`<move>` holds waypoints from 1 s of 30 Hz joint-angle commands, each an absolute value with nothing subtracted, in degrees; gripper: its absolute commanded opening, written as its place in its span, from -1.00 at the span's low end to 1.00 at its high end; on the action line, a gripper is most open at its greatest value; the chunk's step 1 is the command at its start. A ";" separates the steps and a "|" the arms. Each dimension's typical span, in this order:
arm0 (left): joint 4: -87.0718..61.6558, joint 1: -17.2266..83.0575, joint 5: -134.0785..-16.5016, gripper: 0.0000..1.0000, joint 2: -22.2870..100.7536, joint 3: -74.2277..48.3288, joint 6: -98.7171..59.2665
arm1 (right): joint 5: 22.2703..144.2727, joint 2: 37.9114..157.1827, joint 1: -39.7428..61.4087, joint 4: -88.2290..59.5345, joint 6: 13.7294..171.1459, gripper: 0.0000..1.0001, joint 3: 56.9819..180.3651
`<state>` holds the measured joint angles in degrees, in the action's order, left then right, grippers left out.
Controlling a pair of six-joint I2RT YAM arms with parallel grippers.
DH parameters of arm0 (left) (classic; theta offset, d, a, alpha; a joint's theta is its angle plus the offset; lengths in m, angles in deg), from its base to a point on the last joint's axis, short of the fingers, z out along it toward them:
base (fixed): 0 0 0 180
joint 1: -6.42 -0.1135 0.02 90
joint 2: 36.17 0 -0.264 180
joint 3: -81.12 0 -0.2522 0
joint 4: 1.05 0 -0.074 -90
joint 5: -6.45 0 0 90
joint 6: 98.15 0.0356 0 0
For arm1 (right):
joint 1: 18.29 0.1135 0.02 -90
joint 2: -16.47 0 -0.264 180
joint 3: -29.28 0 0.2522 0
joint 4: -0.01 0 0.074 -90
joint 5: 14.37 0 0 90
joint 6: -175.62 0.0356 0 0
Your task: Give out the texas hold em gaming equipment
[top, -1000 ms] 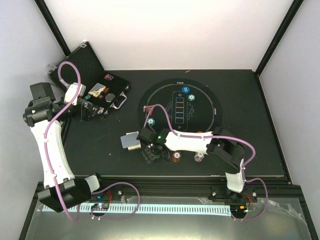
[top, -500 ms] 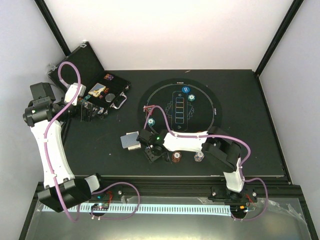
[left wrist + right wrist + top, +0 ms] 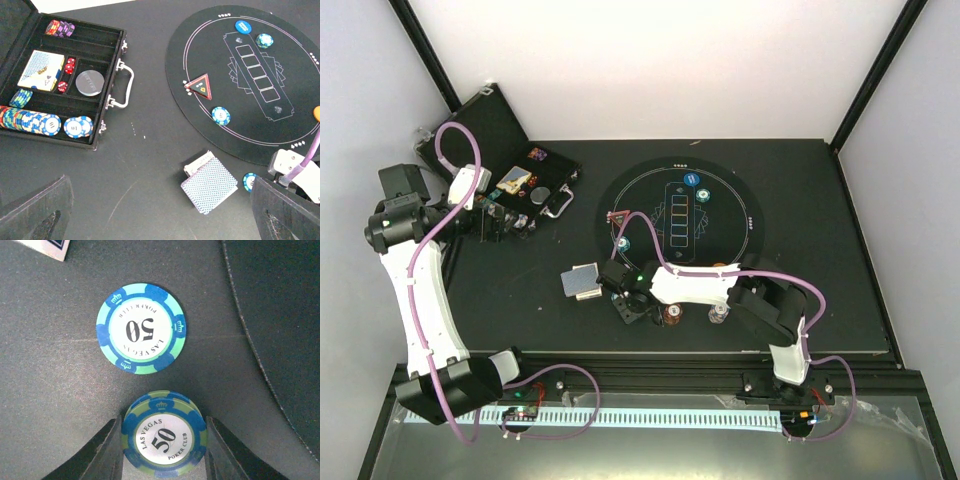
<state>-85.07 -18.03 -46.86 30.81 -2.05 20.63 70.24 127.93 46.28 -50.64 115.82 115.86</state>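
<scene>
Where the right gripper sits: just outside the round mat
Its jaws: pinching a teal chip
Left gripper: wide open, empty

The tabletop carries a round mat and an open case. A card deck and teal chip lie beside the mat.

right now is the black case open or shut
Open: the lid leans back behind the case, and its foam compartments show chip rows, a card deck and red dice.
</scene>
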 commanded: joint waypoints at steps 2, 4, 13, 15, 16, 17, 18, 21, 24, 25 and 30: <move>-85.65 -18.54 -45.69 0.97 30.28 0.45 21.12 | 70.39 127.24 46.32 -52.36 115.68 -0.60 116.08; -85.65 -18.58 -45.72 0.98 30.41 0.52 21.12 | 70.21 126.57 45.97 -52.82 115.60 -0.70 116.45; -85.65 -18.59 -45.76 0.97 30.50 0.69 21.21 | 70.05 117.47 39.08 -54.89 114.62 -0.82 114.77; -85.66 -18.55 -45.81 0.97 30.45 0.73 21.13 | 69.66 115.22 36.33 -55.06 114.03 -0.83 113.48; -85.61 -18.55 -45.80 0.98 30.47 0.72 21.11 | 69.38 114.23 34.73 -55.14 113.71 -0.82 112.63; -85.57 -18.55 -45.71 0.98 30.52 0.69 21.12 | 69.19 113.44 33.19 -55.19 113.23 -0.82 111.86; -85.56 -18.54 -45.69 0.98 30.46 0.69 21.12 | 69.11 112.58 31.35 -55.11 112.61 -0.82 110.61; -85.56 -18.59 -45.77 0.98 30.52 0.66 21.14 | 68.50 111.27 25.10 -54.12 111.44 -0.82 107.36; -85.65 -18.59 -45.73 0.97 30.47 0.62 21.17 | 67.92 111.30 20.29 -52.72 110.70 -0.82 104.46; -85.60 -18.55 -45.70 0.97 30.51 0.60 21.20 | 67.80 111.53 19.21 -52.24 110.52 -0.82 103.79; -85.55 -18.59 -45.81 0.98 30.54 0.68 21.20 | 68.06 113.98 16.57 -50.52 109.95 -0.82 103.25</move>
